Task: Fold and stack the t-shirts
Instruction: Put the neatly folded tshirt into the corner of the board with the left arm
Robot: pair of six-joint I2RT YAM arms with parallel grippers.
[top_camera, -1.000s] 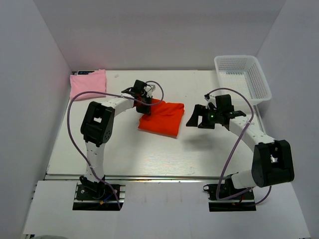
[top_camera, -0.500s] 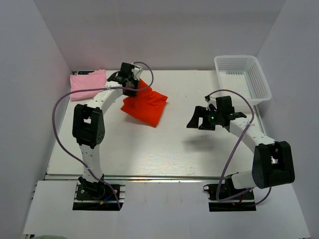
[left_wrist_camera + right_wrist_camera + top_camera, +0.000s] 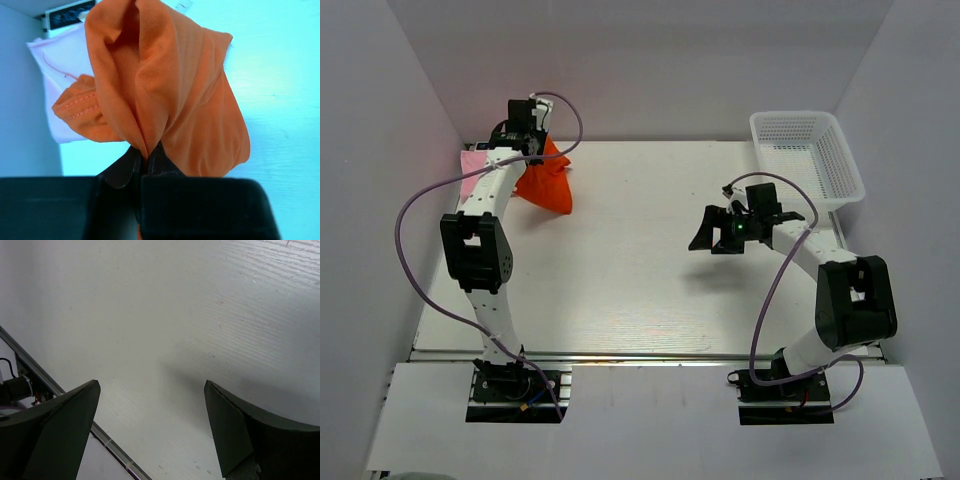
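I found the left pincer (image 3: 148,157) pinching the bunched orange tee (image 3: 165,90), pink tee (image 3: 55,65) close beneath that pincer, right pincer (image 3: 151,390) spread; I judged stacking in hand, next needing a flat lay-down

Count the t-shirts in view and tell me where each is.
2. The orange t-shirt hangs pinched in the left gripper, far left; the pink t-shirt lies below it, partly hidden.

Left gripper (image 3: 149,157) clamped tight on bunched orange tee (image 3: 170,90), cloth gathered into folds running away from dark fingers. Stitched hem juts left. Pink tee (image 3: 52,75) partly beneath it, upper left. Pale table (image 3: 280,100) right.
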